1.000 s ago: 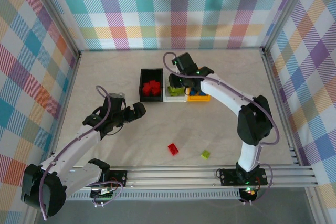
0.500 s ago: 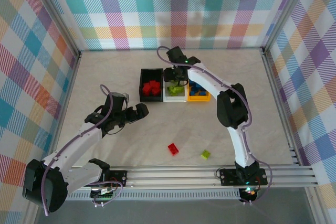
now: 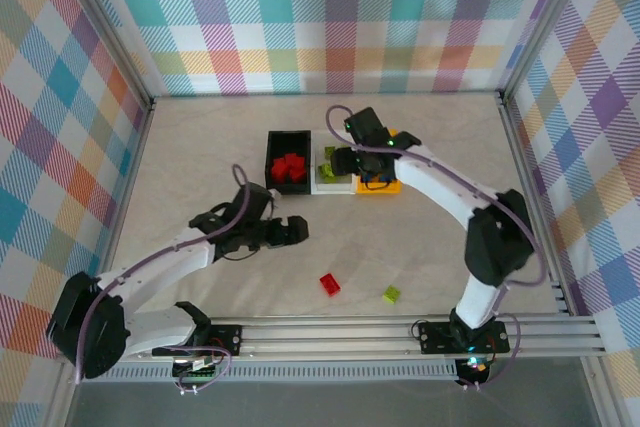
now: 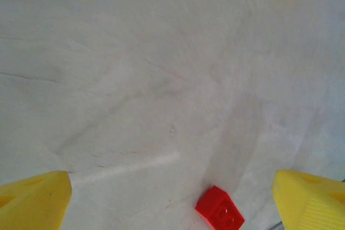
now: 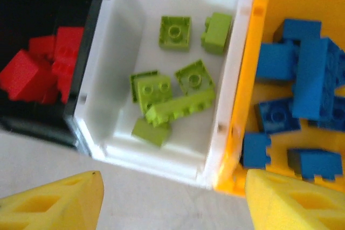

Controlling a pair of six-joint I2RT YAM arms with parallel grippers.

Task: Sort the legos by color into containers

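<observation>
A loose red lego [image 3: 330, 284] and a loose lime lego [image 3: 391, 294] lie on the table near the front. My left gripper [image 3: 293, 231] hangs open just left of and behind the red lego [image 4: 219, 209], which lies between the yellow fingertips [image 4: 33, 203], nearer the right one. The black container [image 3: 270, 162] holds red legos [image 5: 48, 68], the white container [image 5: 124, 41] holds lime legos [image 5: 178, 106], and the orange container [image 5: 248, 79] holds blue legos [image 5: 302, 79]. My right gripper [image 3: 348, 165] hovers open above the near edge of the white container [image 3: 335, 187], with nothing between its fingers [image 5: 54, 203].
The three containers stand side by side at the middle back, with the orange container [image 3: 380, 188] at the right end. A metal rail [image 3: 400, 332] runs along the table's near edge. Checked cloth walls [image 3: 330, 17] close in the sides and back.
My left arm has reached right and toward the front, closer to the loose red lego. My right gripper has swung left over the containers and then come back to the right.
</observation>
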